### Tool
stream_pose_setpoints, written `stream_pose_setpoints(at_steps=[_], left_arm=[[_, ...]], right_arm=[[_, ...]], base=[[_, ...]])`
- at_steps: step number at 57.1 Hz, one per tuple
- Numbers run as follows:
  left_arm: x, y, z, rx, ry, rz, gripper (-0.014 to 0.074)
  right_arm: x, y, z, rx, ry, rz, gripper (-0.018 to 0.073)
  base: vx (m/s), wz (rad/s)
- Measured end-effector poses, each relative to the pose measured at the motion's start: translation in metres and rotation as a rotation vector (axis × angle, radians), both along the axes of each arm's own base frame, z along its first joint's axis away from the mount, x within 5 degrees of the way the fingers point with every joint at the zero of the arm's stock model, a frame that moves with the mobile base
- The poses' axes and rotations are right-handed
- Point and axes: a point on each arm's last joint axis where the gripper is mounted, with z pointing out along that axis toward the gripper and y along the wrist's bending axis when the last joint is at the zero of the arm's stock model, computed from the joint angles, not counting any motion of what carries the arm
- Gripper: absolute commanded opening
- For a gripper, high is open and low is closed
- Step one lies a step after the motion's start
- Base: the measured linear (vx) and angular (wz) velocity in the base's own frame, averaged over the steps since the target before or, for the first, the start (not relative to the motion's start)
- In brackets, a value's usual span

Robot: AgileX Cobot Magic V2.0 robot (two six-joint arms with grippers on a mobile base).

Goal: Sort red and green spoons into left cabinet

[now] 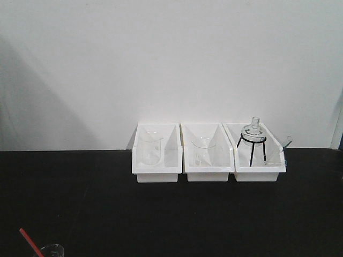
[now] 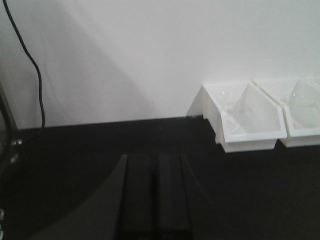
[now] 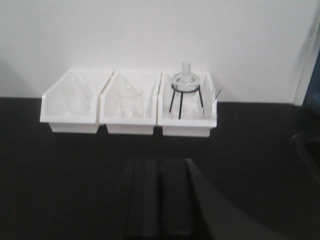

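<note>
Only a thin red spoon handle (image 1: pixel 29 241) shows, at the bottom left corner of the front view, leaning out of a clear glass (image 1: pixel 51 250) cut off by the frame edge. The green spoon and the left cabinet are out of view. My left gripper (image 2: pixel 155 159) is shut, its two black fingers pressed together with nothing between them, high over the black table. My right gripper (image 3: pixel 160 162) is shut too and holds nothing, well in front of the three bins. Neither gripper appears in the front view.
Three white bins stand in a row against the white wall: the left bin (image 1: pixel 156 152) and middle bin (image 1: pixel 208 152) each hold a glass beaker, the right bin (image 1: pixel 255 150) a flask on a black tripod. A black cable (image 2: pixel 35 70) hangs at the far left.
</note>
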Motion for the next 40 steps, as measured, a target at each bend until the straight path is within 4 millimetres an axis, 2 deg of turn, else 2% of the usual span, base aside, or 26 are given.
stream_pose_setpoints(at_steps=[11, 19, 26, 40], left_arm=[[0.023, -0.001, -0.018, 0.006, 0.115, -0.001, 0.0020], [0.031, -0.002, -0.025, 0.008, 0.154, -0.001, 0.0079], [0.034, -0.002, -0.027, 0.008, 0.165, -0.001, 0.0185], [0.034, -0.002, -0.027, 0.008, 0.165, -0.001, 0.0464]], right_arm=[[0.027, 0.004, -0.019, 0.022, 0.155, 0.007, 0.0011], [0.037, 0.006, -0.027, 0.034, 0.220, 0.010, 0.0097], [0.042, 0.006, -0.030, 0.034, 0.241, 0.010, 0.0256], [0.044, 0.007, -0.032, 0.047, 0.257, 0.012, 0.0663]], base=[[0.00, 0.00], [0.00, 0.00], [0.00, 0.00], [0.00, 0.00]])
